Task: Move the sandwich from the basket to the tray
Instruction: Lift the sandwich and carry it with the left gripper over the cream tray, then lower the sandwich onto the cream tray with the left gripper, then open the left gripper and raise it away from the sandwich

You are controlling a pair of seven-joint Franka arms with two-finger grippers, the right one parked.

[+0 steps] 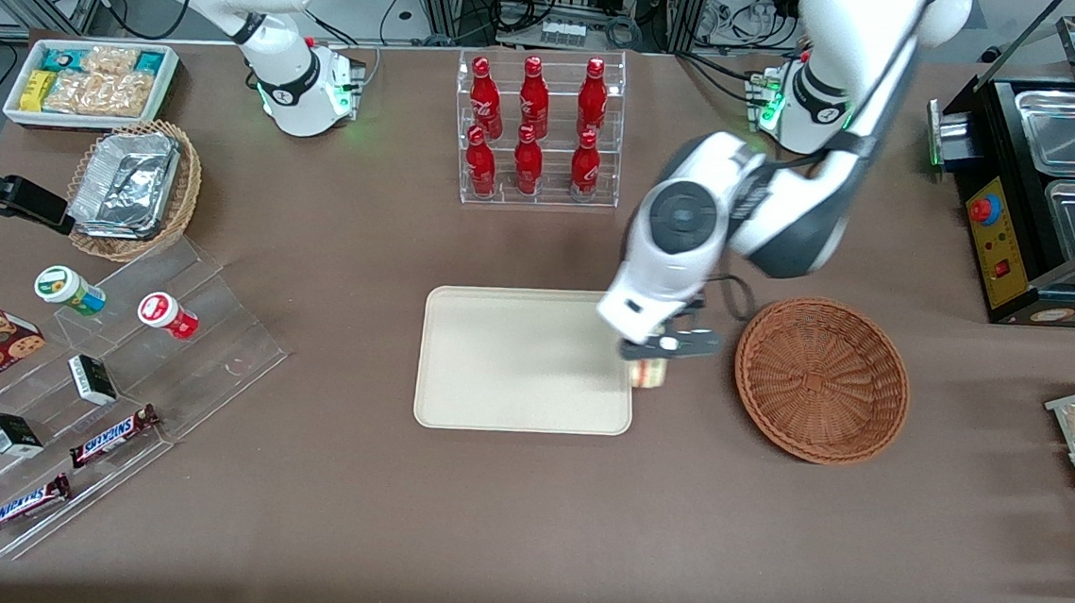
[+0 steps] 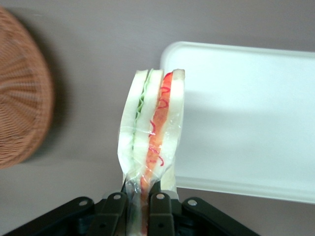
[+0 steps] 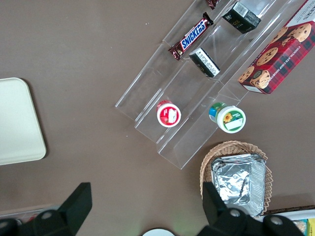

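My left gripper (image 1: 665, 345) is shut on the wrapped sandwich (image 1: 648, 373), held above the edge of the cream tray (image 1: 514, 361) that faces the basket. In the left wrist view the sandwich (image 2: 151, 132) hangs between the black fingers (image 2: 160, 211), its red and green filling showing, with the tray (image 2: 246, 118) beneath and beside it. The reddish-brown wicker basket (image 1: 821, 380) stands beside the tray toward the working arm's end and holds nothing; its rim also shows in the left wrist view (image 2: 22, 98).
A clear rack of red bottles (image 1: 535, 131) stands farther from the front camera than the tray. A tan basket of foil containers (image 1: 134, 188), a clear stepped shelf with snacks (image 1: 106, 385) and a white bin of packets (image 1: 89, 81) lie toward the parked arm's end. A black appliance (image 1: 1046, 195) stands at the working arm's end.
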